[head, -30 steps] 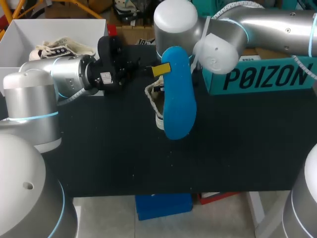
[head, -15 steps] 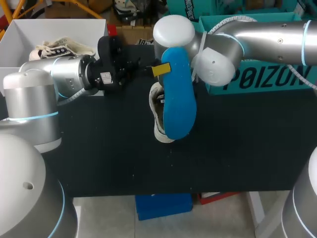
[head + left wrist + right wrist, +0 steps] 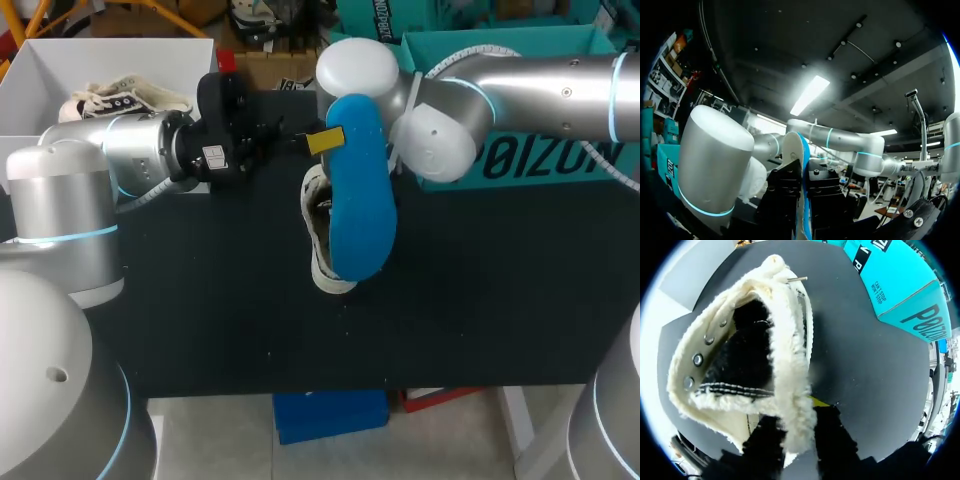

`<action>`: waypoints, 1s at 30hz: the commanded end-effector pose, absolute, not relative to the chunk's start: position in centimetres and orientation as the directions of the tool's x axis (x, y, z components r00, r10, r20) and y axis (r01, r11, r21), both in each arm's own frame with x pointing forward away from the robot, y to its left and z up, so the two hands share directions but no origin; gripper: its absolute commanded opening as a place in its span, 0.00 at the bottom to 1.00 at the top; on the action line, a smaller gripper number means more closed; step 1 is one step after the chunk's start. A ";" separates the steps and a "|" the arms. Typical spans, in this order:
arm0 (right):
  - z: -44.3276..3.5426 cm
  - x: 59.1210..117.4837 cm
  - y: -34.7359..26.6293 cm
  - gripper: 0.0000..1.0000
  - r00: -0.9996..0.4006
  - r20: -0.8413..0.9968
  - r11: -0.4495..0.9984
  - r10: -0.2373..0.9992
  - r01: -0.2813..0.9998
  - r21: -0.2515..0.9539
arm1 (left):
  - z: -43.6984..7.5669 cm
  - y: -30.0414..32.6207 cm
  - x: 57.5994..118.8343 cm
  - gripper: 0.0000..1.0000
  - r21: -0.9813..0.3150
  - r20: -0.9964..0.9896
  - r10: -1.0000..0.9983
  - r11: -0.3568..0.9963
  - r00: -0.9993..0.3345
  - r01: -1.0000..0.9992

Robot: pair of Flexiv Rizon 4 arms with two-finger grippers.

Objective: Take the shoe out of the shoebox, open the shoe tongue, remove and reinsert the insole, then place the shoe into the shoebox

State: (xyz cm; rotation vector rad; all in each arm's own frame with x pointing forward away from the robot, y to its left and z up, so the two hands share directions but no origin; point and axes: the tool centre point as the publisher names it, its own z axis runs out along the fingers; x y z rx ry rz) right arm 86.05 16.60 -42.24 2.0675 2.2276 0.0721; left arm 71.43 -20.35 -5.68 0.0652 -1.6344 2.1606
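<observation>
Insole (image 3: pixel 358 190) upright in left fingers (image 3: pixel 325 140), arm (image 3: pixel 130 150) level (shoe (image 3: pixel 318 225) in right fingers (image 3: pixel 832 435))

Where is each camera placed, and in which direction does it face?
Head view: above and behind, facing down on the black table; both arms show, the left gripper holding the blue insole.
Left wrist view: on the left wrist, facing across toward the right arm; its gripper pinches the insole's edge.
Right wrist view: on the right wrist, facing down into the shoe; the right gripper clamps its collar.
Shared: head and right wrist views both show shoe and teal shoebox.
</observation>
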 end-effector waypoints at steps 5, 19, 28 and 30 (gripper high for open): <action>-39.0 86.2 15.4 1.00 -0.054 -0.055 0.061 0.997 0.989 0.138 | -5.7 -20.4 71.3 0.00 -0.908 0.288 0.303 -0.214 -0.908 -0.360; -34.3 86.7 11.4 1.00 -0.011 0.164 -0.008 0.986 0.994 0.111 | -5.7 -20.4 71.3 0.00 -0.908 0.288 0.303 -0.214 -0.908 -0.360; -33.4 86.5 10.4 1.00 -0.078 0.384 0.044 0.920 0.994 0.097 | -5.7 -20.4 71.3 0.00 -0.908 0.288 0.303 -0.214 -0.908 -0.360; -33.0 86.5 10.5 1.00 -0.087 0.433 0.049 0.897 0.994 0.099 | -5.7 -20.4 71.3 0.00 -0.908 0.288 0.303 -0.214 -0.908 -0.360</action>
